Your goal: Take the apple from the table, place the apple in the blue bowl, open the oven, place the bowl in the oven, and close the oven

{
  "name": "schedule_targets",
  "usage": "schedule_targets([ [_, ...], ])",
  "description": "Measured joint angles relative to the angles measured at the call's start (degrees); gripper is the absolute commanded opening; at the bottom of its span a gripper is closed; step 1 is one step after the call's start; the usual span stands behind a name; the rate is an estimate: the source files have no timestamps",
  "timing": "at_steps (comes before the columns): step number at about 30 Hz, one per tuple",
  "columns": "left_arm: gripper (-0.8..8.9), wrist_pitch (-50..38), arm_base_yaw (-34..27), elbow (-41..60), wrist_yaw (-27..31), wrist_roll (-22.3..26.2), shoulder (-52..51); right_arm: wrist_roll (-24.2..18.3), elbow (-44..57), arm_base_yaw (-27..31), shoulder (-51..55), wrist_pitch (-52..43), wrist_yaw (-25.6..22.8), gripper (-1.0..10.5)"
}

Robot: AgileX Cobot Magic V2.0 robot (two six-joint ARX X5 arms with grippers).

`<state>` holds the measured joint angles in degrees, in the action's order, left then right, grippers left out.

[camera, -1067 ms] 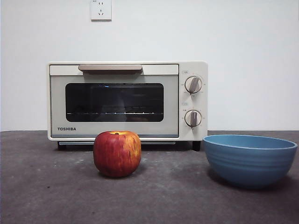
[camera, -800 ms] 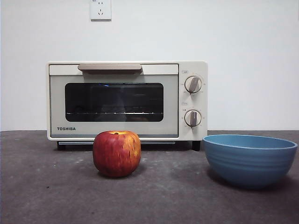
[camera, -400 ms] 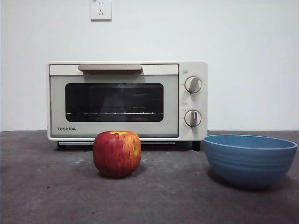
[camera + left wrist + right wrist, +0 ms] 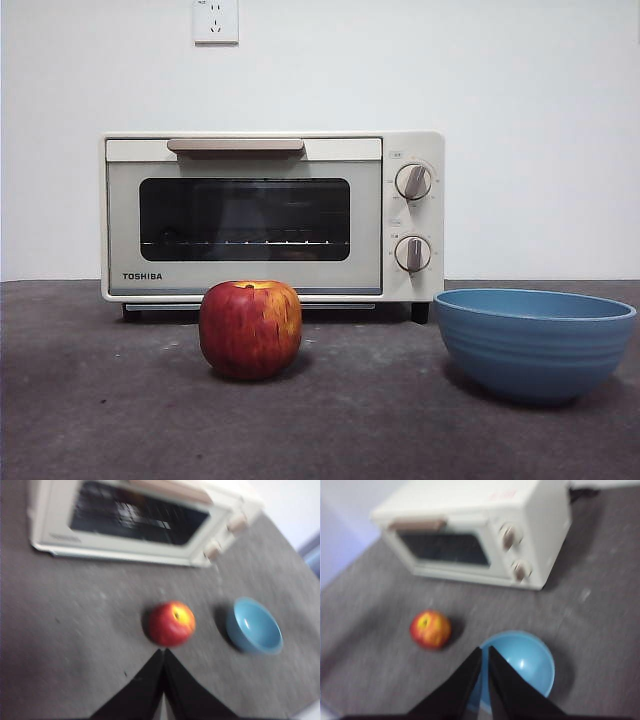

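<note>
Well above the table (image 4: 90, 420), the left tool (image 4: 163, 652) and right tool (image 4: 485, 651) hover with jaws pressed together, holding nothing. The apple (image 4: 250, 328) sits mid-table before the oven (image 4: 272, 217) (door closed), the blue bowl (image 4: 535, 343) apart beside it.

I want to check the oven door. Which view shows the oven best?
The front view: the oven stands sharp and level, door shut. The left wrist view cuts off its top; the right wrist view shows it whole but blurred.
</note>
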<state>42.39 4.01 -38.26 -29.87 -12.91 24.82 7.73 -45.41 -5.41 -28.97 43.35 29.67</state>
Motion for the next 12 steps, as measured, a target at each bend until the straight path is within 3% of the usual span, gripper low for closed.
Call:
schedule_targets([
  [4,0.07,3.6,4.0,-1.6,-0.1,1.9,1.5,-4.9,-3.4,-3.6,-3.1,6.8,0.2,0.0],
  [9,0.07,3.8,5.6,-1.7,-0.1,2.8,1.5,-7.1,-3.5,-7.3,-3.4,9.1,0.1,0.1],
  [10,0.07,3.8,5.6,-1.7,-0.1,2.8,1.5,-7.4,-3.5,-7.7,-3.4,9.1,0.1,0.5],
  [12,0.07,3.7,5.6,-1.7,-0.1,3.0,1.5,-7.6,-3.5,-8.5,-3.4,9.1,0.1,3.3],
])
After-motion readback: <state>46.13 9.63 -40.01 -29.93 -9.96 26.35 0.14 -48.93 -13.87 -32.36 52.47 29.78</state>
